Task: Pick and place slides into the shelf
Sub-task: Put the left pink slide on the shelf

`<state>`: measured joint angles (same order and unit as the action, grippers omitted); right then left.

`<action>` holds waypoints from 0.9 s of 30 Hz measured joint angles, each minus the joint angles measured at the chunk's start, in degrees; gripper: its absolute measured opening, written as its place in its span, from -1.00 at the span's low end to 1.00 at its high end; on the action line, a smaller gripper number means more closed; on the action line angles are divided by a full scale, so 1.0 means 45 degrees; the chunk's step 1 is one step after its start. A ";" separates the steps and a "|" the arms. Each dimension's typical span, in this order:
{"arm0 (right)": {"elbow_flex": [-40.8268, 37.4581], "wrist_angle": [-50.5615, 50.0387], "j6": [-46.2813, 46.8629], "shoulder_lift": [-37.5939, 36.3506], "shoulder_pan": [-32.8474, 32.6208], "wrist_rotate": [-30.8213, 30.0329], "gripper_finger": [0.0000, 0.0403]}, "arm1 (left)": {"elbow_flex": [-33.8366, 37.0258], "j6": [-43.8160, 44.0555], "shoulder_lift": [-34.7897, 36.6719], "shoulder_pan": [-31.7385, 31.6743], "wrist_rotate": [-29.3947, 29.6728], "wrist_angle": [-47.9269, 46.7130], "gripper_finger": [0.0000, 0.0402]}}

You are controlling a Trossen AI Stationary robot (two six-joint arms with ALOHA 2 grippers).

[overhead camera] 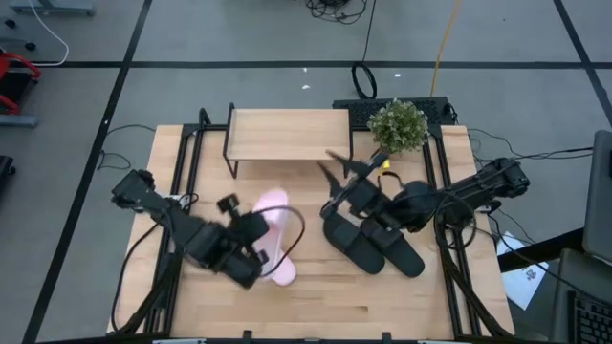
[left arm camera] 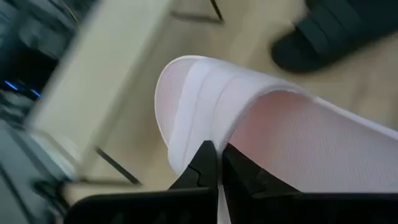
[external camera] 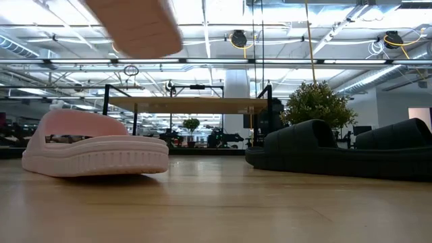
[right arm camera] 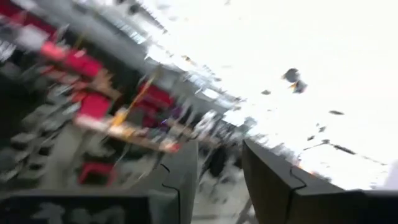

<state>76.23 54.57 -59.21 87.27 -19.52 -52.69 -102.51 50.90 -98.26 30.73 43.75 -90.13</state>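
My left gripper (overhead camera: 256,227) is shut on one pale pink slide (overhead camera: 273,204), held up off the table; the low view shows the slide's underside (external camera: 135,25) high at the upper left. The other pink slide (external camera: 94,145) rests sole-down on the tabletop below it. The two black slides (overhead camera: 375,247) lie side by side on their soles at the table's right. The shelf (overhead camera: 287,134) stands on thin black legs at the far middle. My right gripper (overhead camera: 333,162) hangs open, tipped upward, above the black slides near the shelf's right end, with nothing between its fingers. My left gripper pinches the pink slide's pale edge (left arm camera: 200,134) between its two fingers (left arm camera: 205,167), on the slide's long side, by the strap. The fingers slant down toward the shelf. The slide reaches away from them, lifted clear of the table.
A small potted plant (overhead camera: 398,124) stands at the far right beside the shelf. Black frame rails (overhead camera: 186,158) run along the table's left and right sides. Bare wood lies along the near edge (overhead camera: 325,311).
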 joint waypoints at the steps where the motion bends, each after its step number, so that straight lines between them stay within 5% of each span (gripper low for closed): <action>1: 0.0000 0.0696 -0.0587 -0.0002 -0.0015 -0.0010 -0.42 | -0.0288 -0.0660 0.0000 -0.0296 0.0352 0.0000 -1.00; 6: 0.0000 0.3105 -0.2707 -0.0009 -0.0023 -0.0010 -0.42 | -0.2144 -0.4008 0.0061 -0.1686 0.2486 0.0024 -1.00; 11: 0.0000 0.3063 -0.3376 -0.0186 -0.0018 -0.0010 -0.42 | -0.3800 -0.6681 0.0453 -0.3560 0.3948 0.0037 -1.00; 27: 0.0005 0.3149 -0.3862 -0.0808 0.0788 -0.0005 -0.42 | -0.4387 -1.2571 0.1294 -0.9609 0.2285 0.0127 -1.00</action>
<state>76.25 68.74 -76.59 83.64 -15.97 -52.71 -122.26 -5.66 -92.44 -12.51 54.03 -89.55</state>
